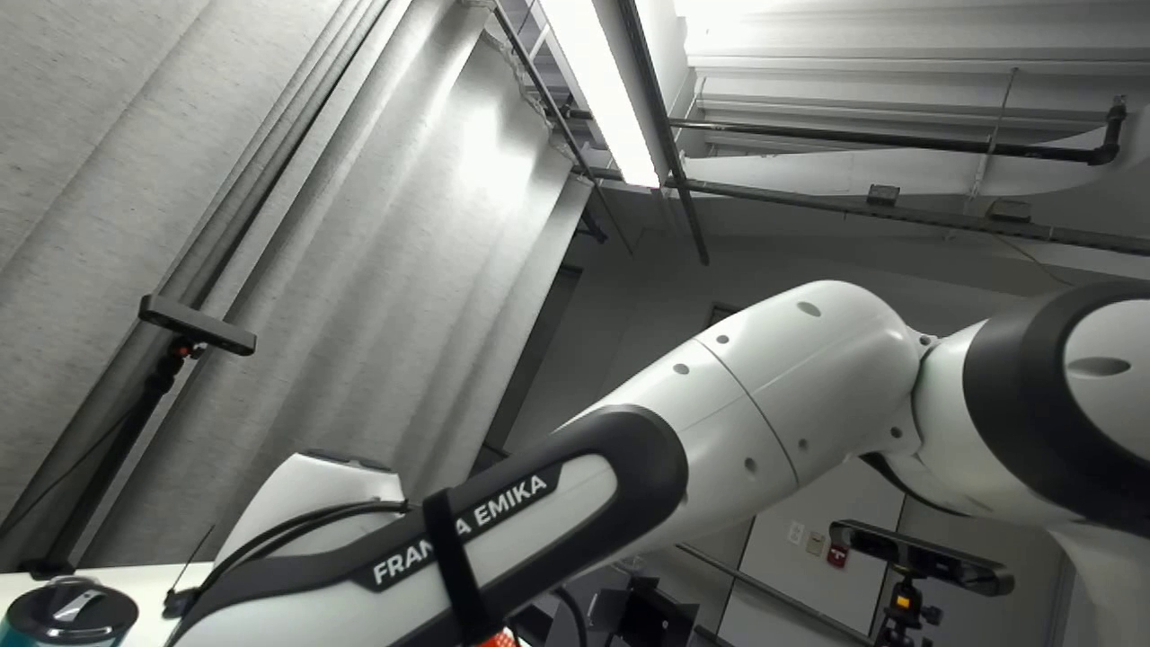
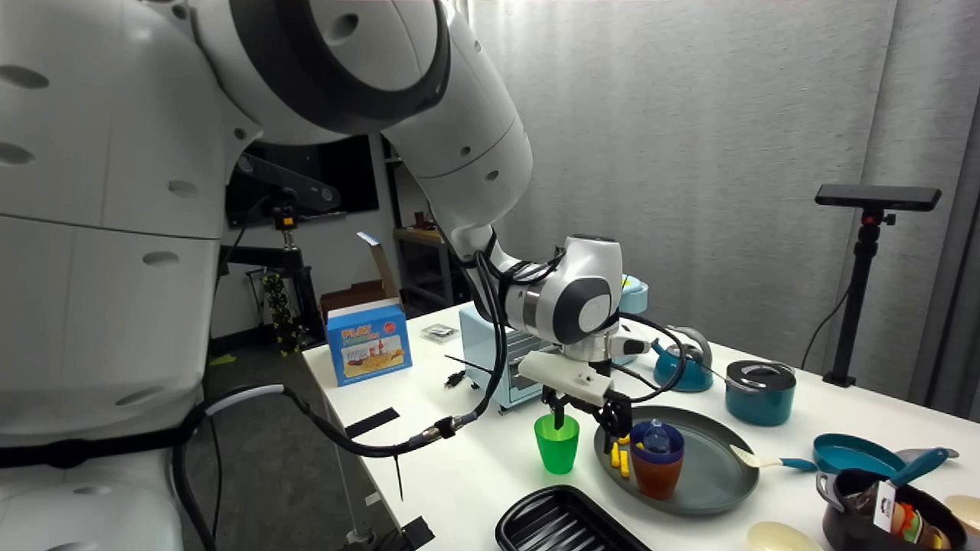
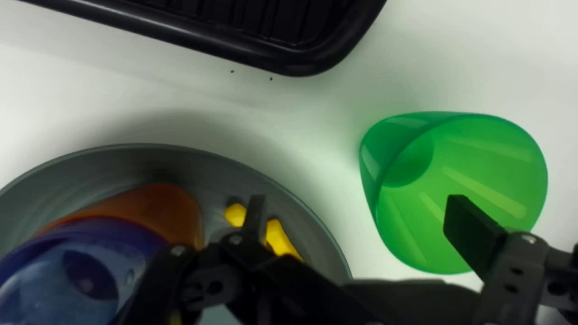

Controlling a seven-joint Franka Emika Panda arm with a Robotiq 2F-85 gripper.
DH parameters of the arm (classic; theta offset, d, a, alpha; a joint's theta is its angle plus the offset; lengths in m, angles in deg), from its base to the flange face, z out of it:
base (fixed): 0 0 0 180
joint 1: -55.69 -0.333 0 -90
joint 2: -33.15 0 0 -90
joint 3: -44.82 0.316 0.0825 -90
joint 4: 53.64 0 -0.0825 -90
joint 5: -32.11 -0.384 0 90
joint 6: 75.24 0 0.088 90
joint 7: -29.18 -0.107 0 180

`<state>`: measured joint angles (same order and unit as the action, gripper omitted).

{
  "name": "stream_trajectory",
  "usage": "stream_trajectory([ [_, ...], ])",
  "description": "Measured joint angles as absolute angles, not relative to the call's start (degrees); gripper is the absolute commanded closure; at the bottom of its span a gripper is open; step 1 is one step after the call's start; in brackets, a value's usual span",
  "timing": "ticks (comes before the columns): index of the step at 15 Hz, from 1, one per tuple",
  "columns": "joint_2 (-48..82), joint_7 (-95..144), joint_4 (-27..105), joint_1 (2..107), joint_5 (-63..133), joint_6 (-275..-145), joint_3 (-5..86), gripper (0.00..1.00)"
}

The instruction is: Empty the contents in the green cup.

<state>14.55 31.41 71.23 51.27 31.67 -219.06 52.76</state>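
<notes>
The green cup stands upright on the bench, just beside the grey plate; its mouth faces up and its long axis is vertical. The gripper is spread apart, and in the wrist view one fingertip overlaps the cup's mouth. In an exterior view, the white writing on the arm reads "FRAN", then a black strap, then "A EMIKA". On the blue box stands "PLAY"; the line below is blurred.

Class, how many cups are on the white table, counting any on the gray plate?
3: the green cup on the table, and a blue cup nested in an orange cup on the gray plate. More could be hidden inside that stack.
</notes>
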Motion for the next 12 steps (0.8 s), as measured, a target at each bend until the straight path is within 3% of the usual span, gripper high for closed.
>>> stream_trajectory([
  [12, 21.51, 30.10, 71.39, 51.39, 33.06, -225.74, 50.85, 0.00],
])
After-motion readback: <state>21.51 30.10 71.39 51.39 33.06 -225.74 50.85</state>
